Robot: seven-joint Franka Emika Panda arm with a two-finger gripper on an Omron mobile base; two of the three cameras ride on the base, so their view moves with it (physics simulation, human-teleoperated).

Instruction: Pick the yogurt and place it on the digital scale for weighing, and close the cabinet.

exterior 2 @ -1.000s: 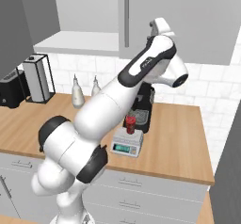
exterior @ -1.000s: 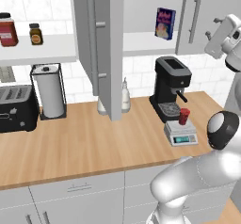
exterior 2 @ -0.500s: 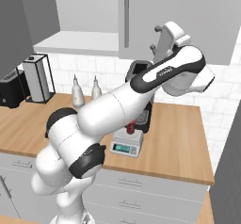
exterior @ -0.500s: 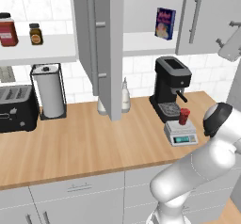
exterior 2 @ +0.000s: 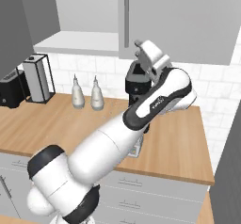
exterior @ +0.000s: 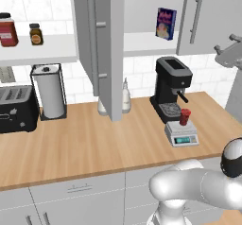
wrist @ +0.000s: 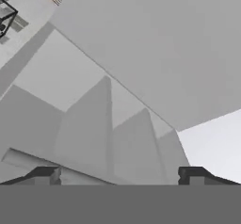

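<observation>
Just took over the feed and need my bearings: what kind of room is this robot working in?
A rendered home kitchen, by the look of it: a wooden counter carrying a black coffee machine, a toaster and a paper towel holder, with grey wall cabinets above.

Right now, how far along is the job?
Done: the yogurt stands on the scale. In hand: the open tool is raised near the cabinet, holding nothing. Left: its left door stands open and needs closing.

Grey cabinet (wrist: 155, 44) panels, end effector (wrist: 120, 175) fingertips spread
</observation>
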